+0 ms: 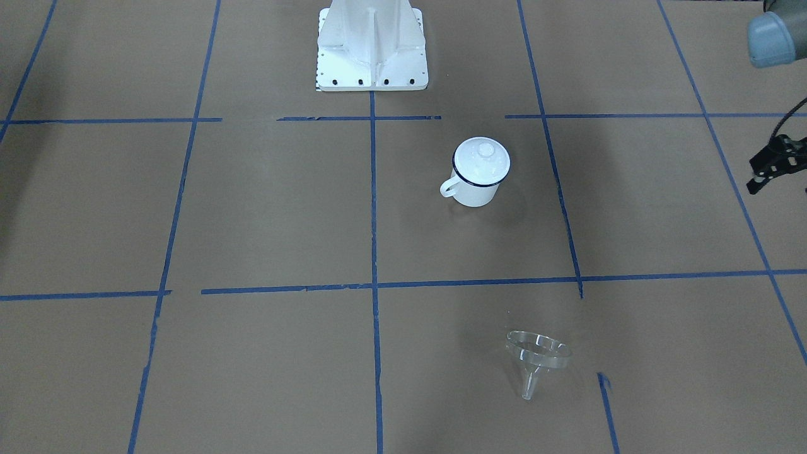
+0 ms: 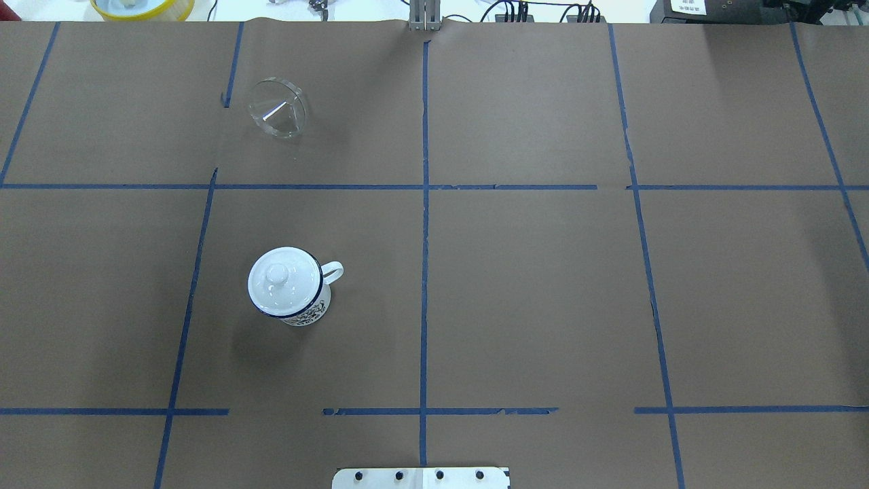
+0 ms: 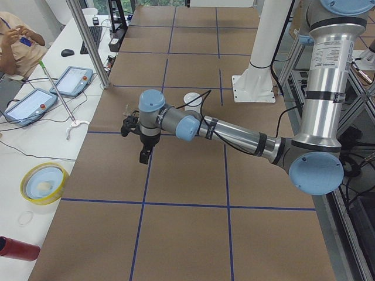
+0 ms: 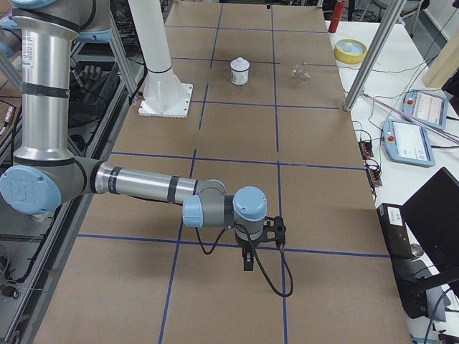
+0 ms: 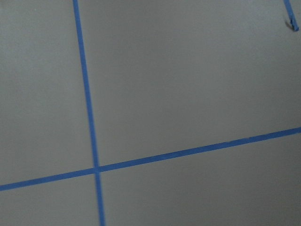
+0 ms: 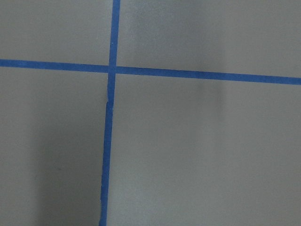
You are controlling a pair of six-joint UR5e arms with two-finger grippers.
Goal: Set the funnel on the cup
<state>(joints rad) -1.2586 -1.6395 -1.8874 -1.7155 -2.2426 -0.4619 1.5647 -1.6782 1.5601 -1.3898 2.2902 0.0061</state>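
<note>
The cup (image 2: 305, 309), a white enamel mug with a dark blue rim, stands left of the centre line with its handle to the right. A white domed lid (image 2: 282, 277) with a knob sits on it. It also shows in the front view (image 1: 476, 186). The clear funnel (image 2: 277, 109) lies on its side at the far left; in the front view (image 1: 537, 353) its spout points toward the camera. My left gripper (image 1: 760, 180) hangs at the table's left end, far from both, and it is open. My right gripper (image 4: 248, 264) hangs at the right end; it is open.
The white robot base (image 1: 372, 50) stands at the near edge, centre. A yellow bowl (image 3: 44, 182), a red bottle (image 3: 16, 249), teach pendants (image 3: 71, 82) and a metal pole (image 3: 88, 41) are on the operators' side. Both wrist views show only brown paper and blue tape.
</note>
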